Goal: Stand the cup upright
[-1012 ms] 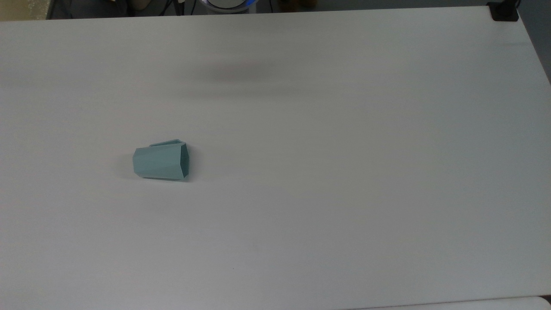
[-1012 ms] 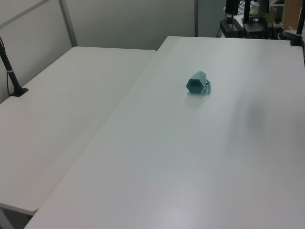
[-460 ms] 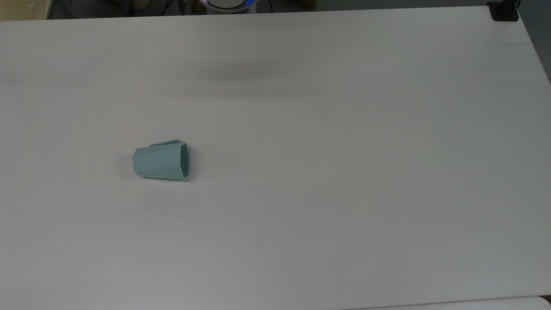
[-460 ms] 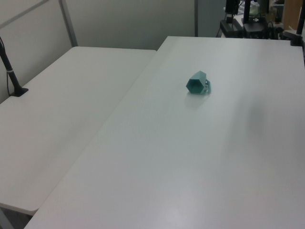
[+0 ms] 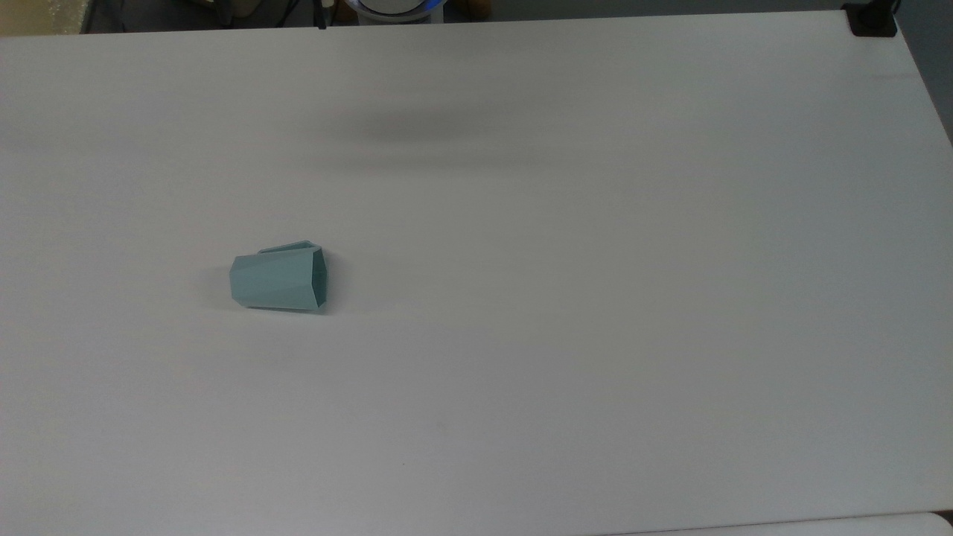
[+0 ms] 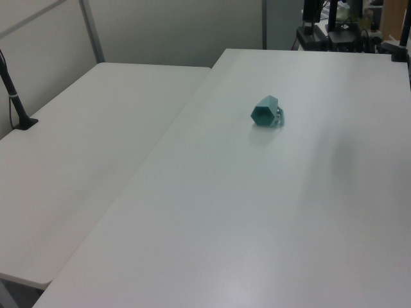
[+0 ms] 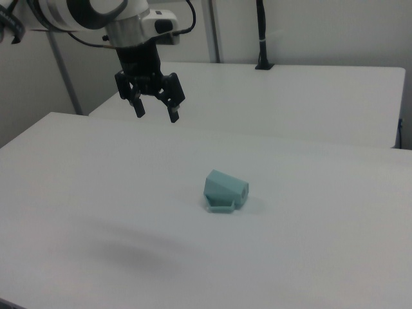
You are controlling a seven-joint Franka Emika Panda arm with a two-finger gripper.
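The tabletop (image 5: 595, 298) carries only the cup (image 5: 278, 280), lying on its side exactly where it lay a second ago. The gripper (image 7: 154, 110) hangs well above, jaws spread wide, probably just starting its approach; nothing is grasped yet.

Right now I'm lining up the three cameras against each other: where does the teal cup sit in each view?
Top view: the cup lies on its side, left of centre, mouth toward the top view's right.
Left view: upper middle, hexagonal mouth toward the camera.
Right view: centre, below and right of the open tool.
Shared landmark: the white table under it.
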